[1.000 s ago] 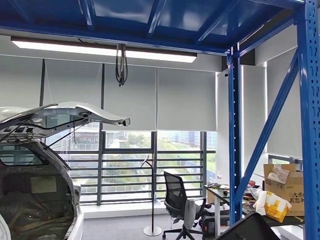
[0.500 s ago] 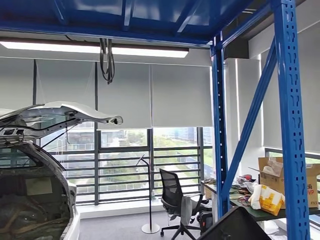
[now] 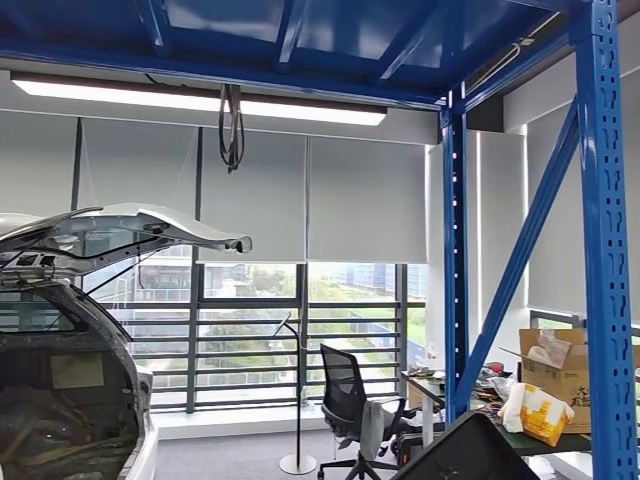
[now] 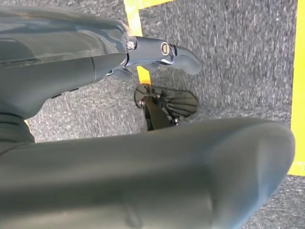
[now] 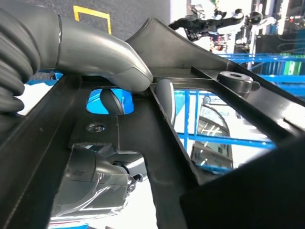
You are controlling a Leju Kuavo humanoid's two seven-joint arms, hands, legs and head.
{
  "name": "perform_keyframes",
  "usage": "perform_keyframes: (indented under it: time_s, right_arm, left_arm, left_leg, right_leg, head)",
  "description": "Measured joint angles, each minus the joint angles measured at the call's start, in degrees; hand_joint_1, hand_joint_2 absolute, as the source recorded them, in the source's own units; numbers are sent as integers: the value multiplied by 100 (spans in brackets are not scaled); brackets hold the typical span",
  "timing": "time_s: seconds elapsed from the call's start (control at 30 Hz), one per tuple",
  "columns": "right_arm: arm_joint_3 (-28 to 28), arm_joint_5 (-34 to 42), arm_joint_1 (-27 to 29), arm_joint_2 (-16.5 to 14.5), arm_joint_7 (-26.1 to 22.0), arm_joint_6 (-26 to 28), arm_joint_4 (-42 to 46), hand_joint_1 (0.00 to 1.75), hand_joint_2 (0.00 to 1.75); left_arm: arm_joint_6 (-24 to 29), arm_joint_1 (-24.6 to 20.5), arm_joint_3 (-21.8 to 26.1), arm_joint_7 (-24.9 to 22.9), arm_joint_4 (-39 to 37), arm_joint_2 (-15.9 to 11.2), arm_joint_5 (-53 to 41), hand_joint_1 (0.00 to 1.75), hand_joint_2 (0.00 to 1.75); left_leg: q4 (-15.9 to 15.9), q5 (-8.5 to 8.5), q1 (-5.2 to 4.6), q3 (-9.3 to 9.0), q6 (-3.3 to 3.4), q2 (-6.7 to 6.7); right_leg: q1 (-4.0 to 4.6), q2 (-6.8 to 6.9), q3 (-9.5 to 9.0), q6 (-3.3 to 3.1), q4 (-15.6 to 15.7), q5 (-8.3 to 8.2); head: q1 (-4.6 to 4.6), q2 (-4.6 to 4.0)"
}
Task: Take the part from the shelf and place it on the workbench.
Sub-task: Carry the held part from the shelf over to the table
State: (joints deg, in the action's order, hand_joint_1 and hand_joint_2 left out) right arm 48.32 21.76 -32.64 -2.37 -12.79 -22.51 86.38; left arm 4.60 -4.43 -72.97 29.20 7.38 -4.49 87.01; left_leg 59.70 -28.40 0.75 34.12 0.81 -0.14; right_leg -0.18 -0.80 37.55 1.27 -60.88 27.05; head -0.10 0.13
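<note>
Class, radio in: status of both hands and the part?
Right hand grips the black part. Left hand holds nothing, hanging over grey carpet. Blue rack post stands close ahead, right.

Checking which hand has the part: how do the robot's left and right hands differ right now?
The right hand grips the black part, thumb pressed on its frame; the left hand holds nothing. The left hand hangs over grey carpet with yellow lines; the right hand is raised near blue racking. Both have grey thumbs.

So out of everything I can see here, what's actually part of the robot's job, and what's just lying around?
Part of the job:
- black part
- right hand, gripping it
- blue shelf frame

Just lying about:
- car with open tailgate
- office chair
- cardboard box
- floor lamp
</note>
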Motion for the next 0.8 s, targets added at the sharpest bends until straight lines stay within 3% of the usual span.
perform_keyframes:
  time_s: [0.07, 0.13, 0.17, 0.2, 0.23, 0.33, 0.4, 0.47, 0.5, 0.57, 0.63, 0.67, 0.7, 0.73, 0.8]
  right_arm:
    - [5, -2, -9, 17, -2, 12, -7, 175, 175]
    - [11, -7, -9, 32, -3, 20, -22, 175, 175]
    - [14, -10, -7, 40, -3, 24, -32, 175, 175]
    - [16, -12, -7, 48, -3, 26, -38, 175, 175]
    - [17, -13, -8, 54, -3, 28, -42, 175, 175]
    - [18, -11, -30, 57, -7, 33, -41, 175, 175]
    - [18, -10, -45, 57, -15, 36, -38, 175, 175]
    - [18, -10, -52, 57, -22, 37, -37, 175, 175]
    - [19, -11, -59, 55, -22, 37, -37, 175, 175]
    - [23, -12, -74, 51, -26, 37, -38, 175, 175]
    - [27, -13, -79, 50, -30, 38, -44, 175, 175]
    - [29, -13, -77, 51, -30, 39, -49, 175, 175]
    - [31, -13, -75, 51, -30, 39, -58, 175, 175]
    - [32, -13, -75, 51, -30, 39, -67, 175, 175]
    - [34, -13, -77, 51, -30, 39, -80, 175, 175]
  left_arm:
    - [9, -9, -1, -3, -1, -3, 0, 0, 175]
    - [11, -10, -4, -10, -2, -4, 1, 0, 175]
    - [11, -9, -6, -13, -2, -4, 1, 0, 175]
    - [11, -9, -9, -15, -2, -4, 2, 0, 175]
    - [12, -9, -14, -15, -2, -3, 1, 0, 175]
    - [12, -8, -31, -14, -2, 8, 1, 0, 175]
    - [12, -7, -40, -13, -2, 18, 1, 0, 175]
    - [12, -3, -46, -13, -2, 25, 1, 0, 175]
    - [12, -2, -49, -13, -2, 28, 1, 0, 175]
    - [14, -4, -53, -13, -2, 32, 2, 0, 175]
    - [19, -5, -56, -13, -2, 32, 2, 0, 175]
    - [22, -5, -56, -13, -3, 31, 2, 0, 175]
    - [23, -4, -57, -13, -3, 31, 2, 0, 175]
    - [23, -5, -58, -13, -4, 31, 2, 0, 175]
    - [23, -15, -60, -13, -3, 32, 2, 0, 175]
  left_leg:
    - [-18, 59, 5, 30, 61, 16]
    - [-15, 114, -14, 91, 91, 25]
    - [-13, 146, -26, 129, 97, 29]
    - [-12, 181, -36, 172, 100, 30]
    - [-12, 216, -45, 212, 101, 29]
    - [-16, 320, -57, 298, 68, 23]
    - [-34, 392, -33, 318, 6, 24]
    - [-60, 439, -8, 329, -61, 24]
    - [-27, 365, -6, 351, -84, 21]
    - [311, -50, 3, 460, -121, 16]
    - [993, -551, 22, 623, -167, 15]
    - [1288, -680, 33, 671, -189, 15]
    - [1440, -671, 47, 640, -214, 15]
    - [1403, -559, 64, 524, -240, 16]
    - [809, -273, 117, 34, -310, 16]
  right_leg:
    - [-10, 15, 127, 44, -467, 408]
    - [-13, 24, 312, 70, -1188, 843]
    - [-11, 26, 335, 73, -1408, 940]
    - [-7, 27, 255, 65, -1409, 929]
    - [1, 27, 63, 45, -1182, 828]
    - [63, 36, -737, -70, 43, 511]
    - [114, 45, -902, -119, 362, 460]
    - [123, 62, -876, -175, 417, 345]
    - [111, 77, -850, -218, 454, 280]
    - [79, 105, -756, -277, 509, 145]
    - [75, 111, -607, -287, 500, 37]
    - [72, 115, -535, -277, 493, -11]
    - [66, 119, -449, -259, 481, -63]
    - [55, 121, -364, -235, 464, -111]
    - [27, 120, -190, -172, 387, -191]
  head:
    - [-1, 0]
    - [-1, 0]
    - [-1, 0]
    - [-1, 0]
    - [-1, 0]
    - [1, 0]
    - [2, 0]
    - [1, 0]
    - [1, 0]
    - [1, 0]
    - [1, 0]
    - [1, 0]
    - [1, 0]
    - [1, 0]
    - [1, 0]
